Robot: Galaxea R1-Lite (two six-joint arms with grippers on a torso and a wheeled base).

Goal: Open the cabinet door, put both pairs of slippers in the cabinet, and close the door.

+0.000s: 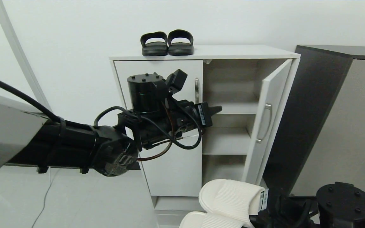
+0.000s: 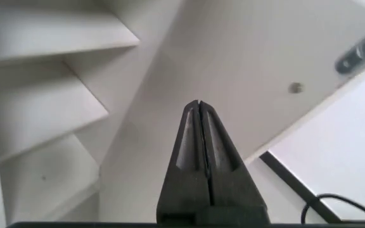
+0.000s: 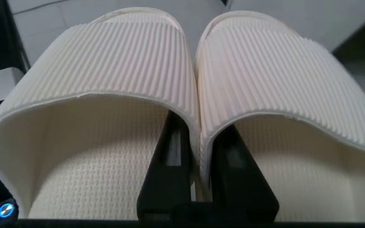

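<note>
White slippers (image 1: 230,198) sit lowest and closest in the head view, side by side. The right gripper (image 1: 265,204) holds them from behind, low down in front of the open side of the cabinet (image 1: 169,171). That cabinet is white. Its left door (image 1: 169,82) is closed. Its right door (image 1: 272,120) swings partly open, so the shelves (image 1: 227,141) show. Black slippers (image 1: 167,43) stand as a pair on top of the cabinet, above the closed door. The left gripper (image 1: 216,110) hangs in the air just past the closed door's handle (image 1: 196,91). Its tip points to the open side. A dark grey cabinet (image 1: 328,110) stands just beside the white one, on the right.

From the left wrist, the left gripper's fingers (image 2: 189,145) are pressed flat together with nothing between them. Past them are the bare white shelves (image 2: 43,107) and a flat white panel (image 2: 246,69).

From the right wrist, the right gripper's fingers (image 3: 170,158) squeeze the two inner sides of the white slippers (image 3: 106,69) together. One finger goes inside each slipper.
</note>
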